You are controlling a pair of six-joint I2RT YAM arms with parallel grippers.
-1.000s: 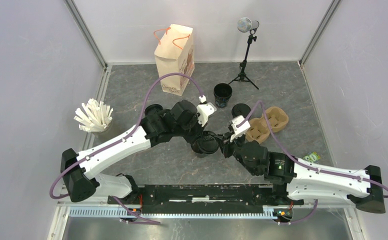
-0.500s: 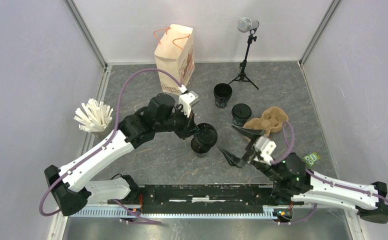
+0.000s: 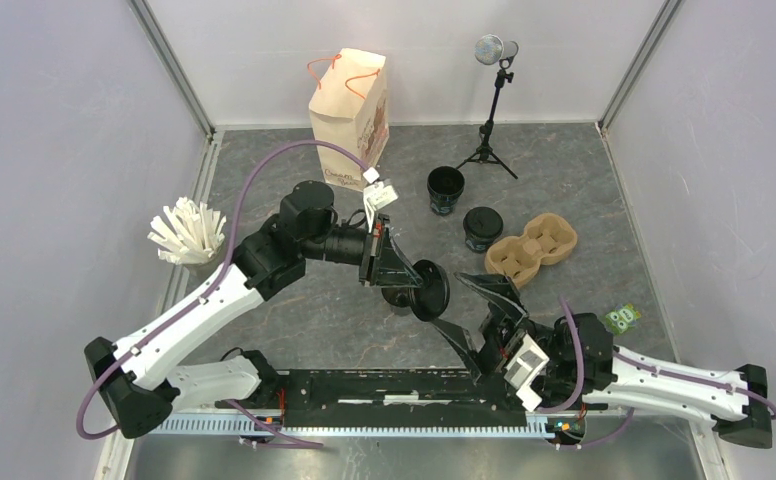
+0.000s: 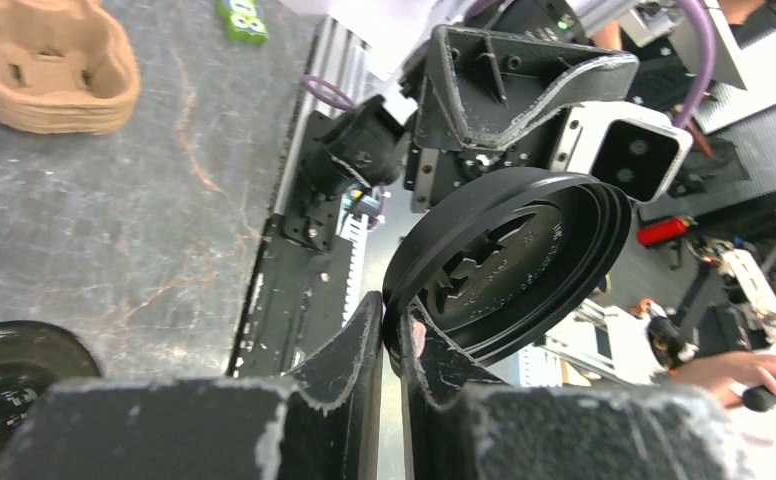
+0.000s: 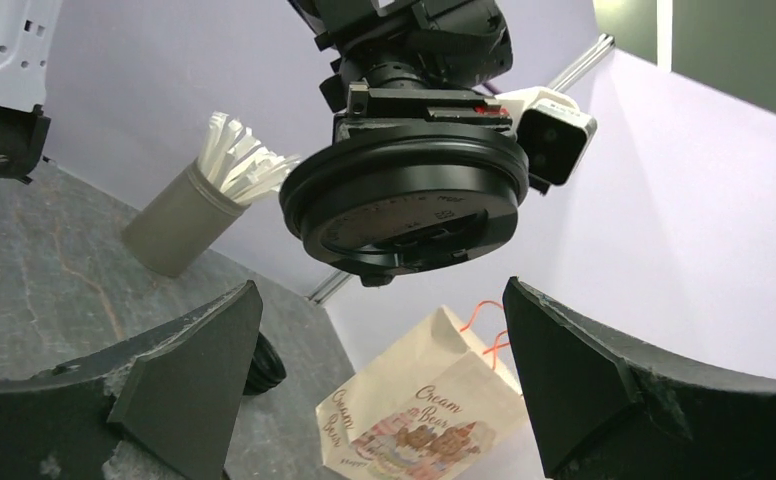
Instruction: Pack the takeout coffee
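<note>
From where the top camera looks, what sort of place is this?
Probably a robot test cell, not a café: plain walls box in the table, a microphone stands on a tripod, and the paper bag and cup carrier look like props.

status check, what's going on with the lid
left gripper shut on lid rim, lid in the air. right gripper wide open, facing it. lid between the grippers.
</note>
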